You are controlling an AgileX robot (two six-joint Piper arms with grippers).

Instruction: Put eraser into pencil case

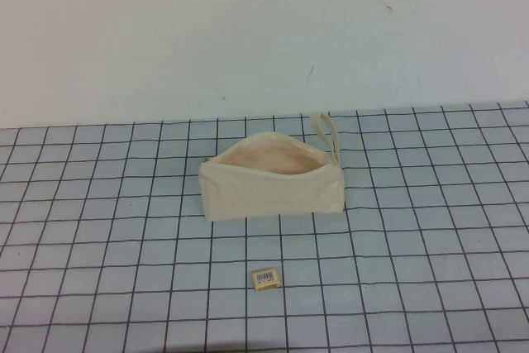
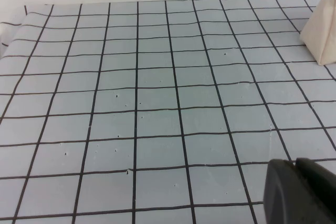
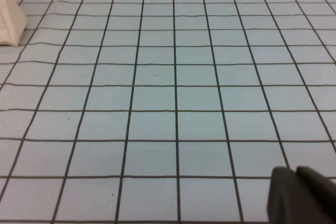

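Eraser (image 1: pixel 266 279) lying flat, just in front of the open pencil case (image 1: pixel 273 188), well clear of both arms. Left gripper (image 2: pixel 302 192) and right gripper (image 3: pixel 304 195) parked low, both closed. Likely risks: tiny block slipping sideways; soft pouch mouth collapsing.

A pale blue table (image 1: pixel 430 204) ruled with a black grid carries 2 things. The cream pencil case (image 1: pixel 271 178) lies near its middle, mouth open, and the eraser (image 1: pixel 266 279) rests apart, nearer the robot.

The left gripper (image 2: pixel 300 192) and right gripper (image 3: pixel 303 195) sit low over bare grid squares.
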